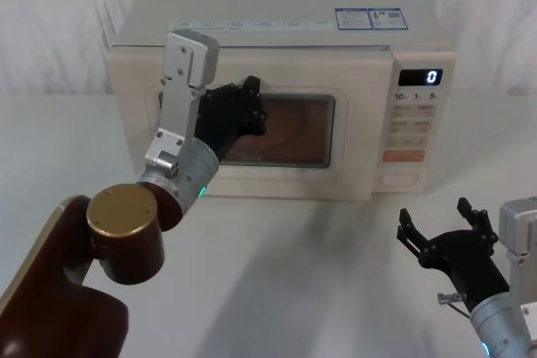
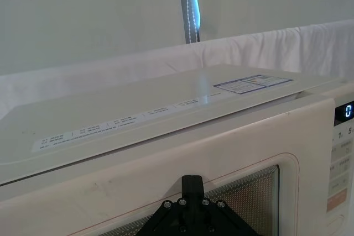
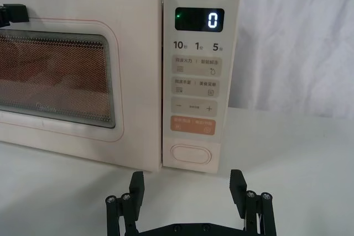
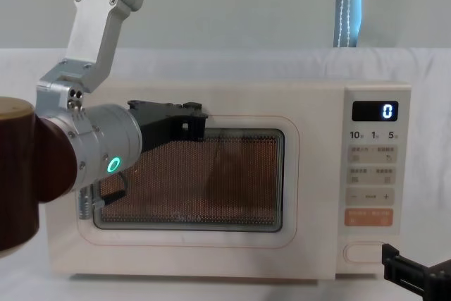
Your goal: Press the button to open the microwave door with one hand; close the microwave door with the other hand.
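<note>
The cream microwave door (image 1: 352,136) with its dark window is slightly ajar, standing a little out from the control panel, as the right wrist view (image 3: 138,81) and chest view (image 4: 211,259) also show. My left gripper (image 1: 254,98) is shut, its black fingers pressed against the door's upper part by the window (image 4: 196,119), with the door (image 2: 249,147) close behind the fingertips (image 2: 192,182). The wide pill-shaped button (image 1: 399,179) sits at the panel's bottom (image 3: 189,153) (image 4: 363,253). My right gripper (image 1: 436,220) hovers open low over the table, a little in front of the button (image 3: 187,185), empty.
The microwave stands on a white-draped table (image 1: 319,274), with bare cloth in front of it. The display (image 3: 199,20) reads 0. An orange key (image 3: 192,125) sits just above the button. A white cloth backdrop hangs behind.
</note>
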